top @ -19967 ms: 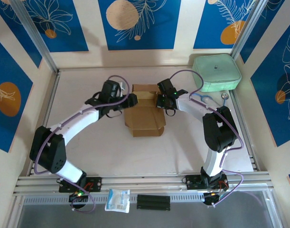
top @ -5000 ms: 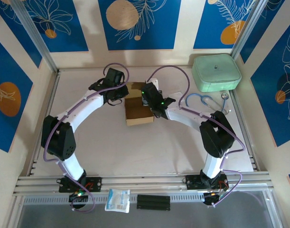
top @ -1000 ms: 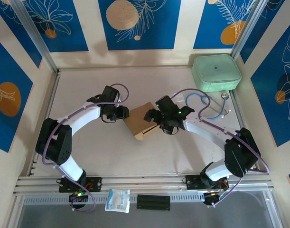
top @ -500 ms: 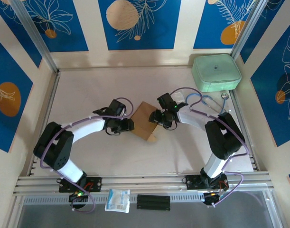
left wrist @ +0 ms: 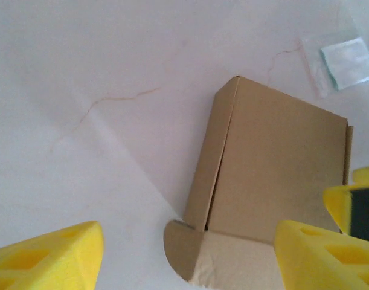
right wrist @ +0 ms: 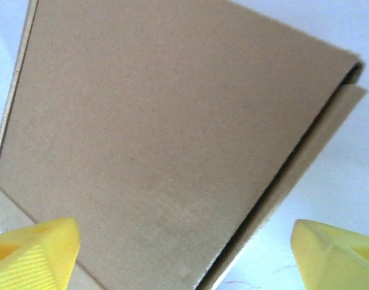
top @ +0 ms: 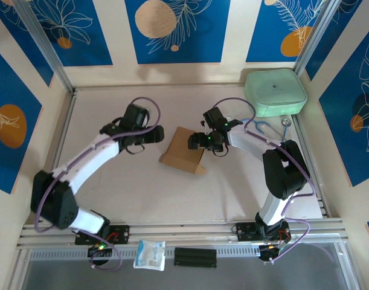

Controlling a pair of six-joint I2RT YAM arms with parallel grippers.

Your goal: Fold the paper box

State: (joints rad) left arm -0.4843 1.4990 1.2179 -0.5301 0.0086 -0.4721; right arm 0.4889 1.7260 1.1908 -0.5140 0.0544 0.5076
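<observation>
The paper box (top: 183,158) is a closed, shallow brown cardboard square lying flat mid-table, turned slightly askew. In the left wrist view the paper box (left wrist: 275,175) shows a lid seam along its left side and a rounded flap (left wrist: 183,248) sticking out at one corner. My left gripper (top: 155,134) hovers open just left of the box, touching nothing; its yellow fingers (left wrist: 45,257) stand wide apart. My right gripper (top: 196,142) is open at the box's right edge, above the lid. In the right wrist view the paper box (right wrist: 172,139) lies close under the open right gripper (right wrist: 184,260).
A mint-green rounded case (top: 275,92) sits at the back right, with a stethoscope (top: 263,127) in front of it. A small clear packet (left wrist: 344,63) lies beyond the box. Another plastic packet (top: 150,254) and a black bar (top: 195,257) rest on the front rail.
The left gripper has drawn back to the left, off the box. The box has turned and settled flatter. The right gripper stays by its right edge.
</observation>
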